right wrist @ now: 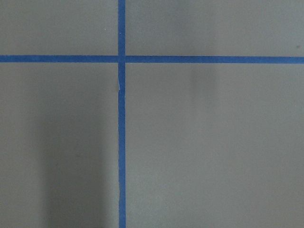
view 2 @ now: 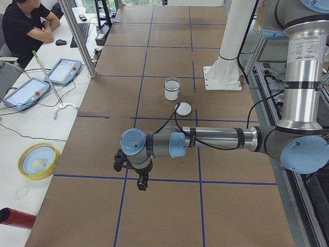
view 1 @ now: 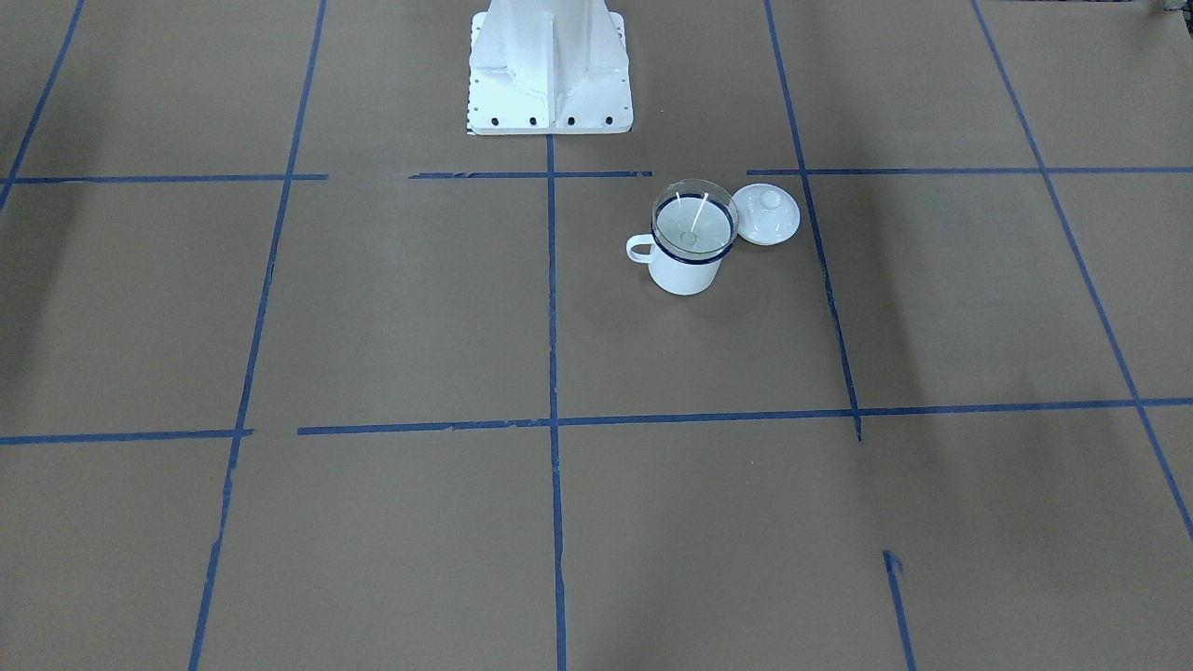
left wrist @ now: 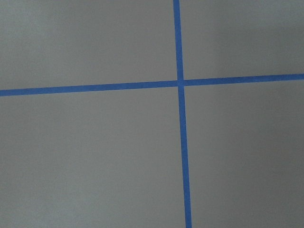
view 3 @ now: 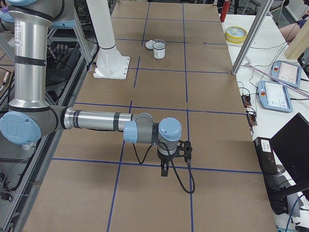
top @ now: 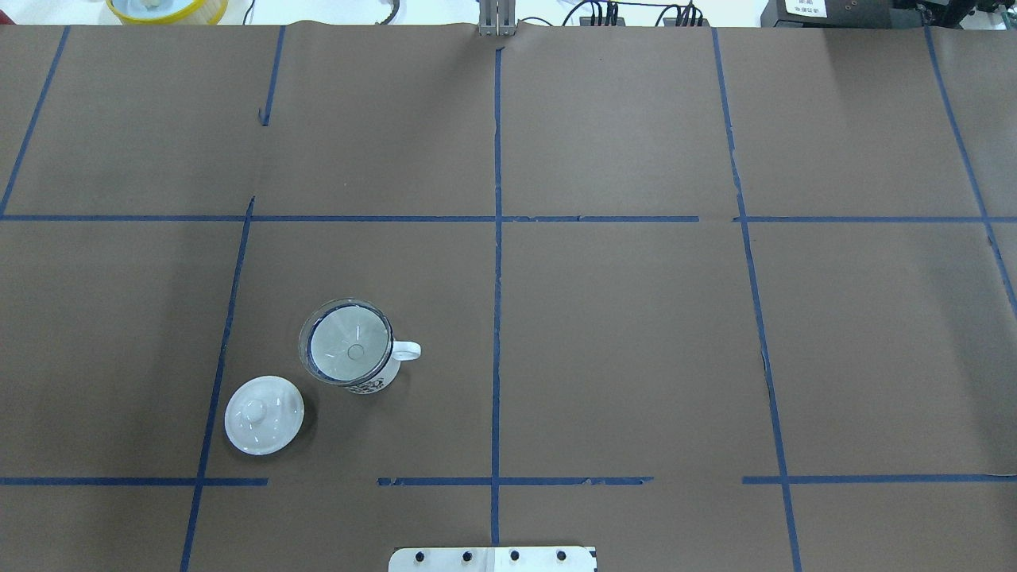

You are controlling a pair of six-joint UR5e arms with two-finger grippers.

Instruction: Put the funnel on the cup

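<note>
The funnel sits in the cup on the desk, so the task looks done; left arm and right arm hang well away, and I cannot tell whether their jaws are spread or pressed together.

You're in a robot lab: a left arm and right arm work a paper-covered tabletop gridded with blue tape, with teach pendants on the bench beside it.

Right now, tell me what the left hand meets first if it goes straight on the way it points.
The left hand points down; it would likely meet the bare table near a blue tape cross, nothing else in between.
</note>
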